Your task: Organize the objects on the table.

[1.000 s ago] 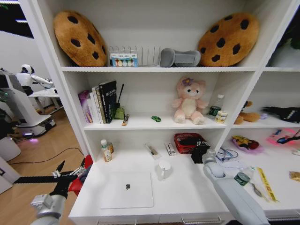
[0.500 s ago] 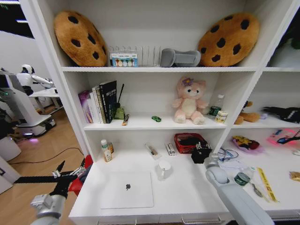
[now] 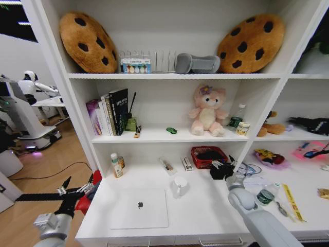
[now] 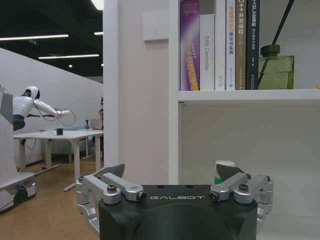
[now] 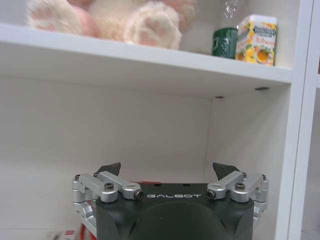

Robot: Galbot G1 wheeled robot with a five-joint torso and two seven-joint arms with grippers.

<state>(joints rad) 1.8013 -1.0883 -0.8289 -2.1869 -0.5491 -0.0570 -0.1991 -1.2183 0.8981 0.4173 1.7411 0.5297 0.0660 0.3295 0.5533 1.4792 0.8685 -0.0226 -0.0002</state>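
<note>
drawing my right tool (image 3: 222, 169) back over the bench (image 3: 205, 208) from the red basket (image 3: 205, 155) — fingers spread, empty. left tool (image 3: 77, 191) parked off the bench's left end, spread too. silver laptop (image 3: 139, 208) flat near the front edge.

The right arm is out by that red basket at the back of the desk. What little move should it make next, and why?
Probably ease back toward the front edge, away from the red mesh basket. The right tool is open, empty and right beside the basket, while the left tool hangs open off the white desk's left end.
</note>
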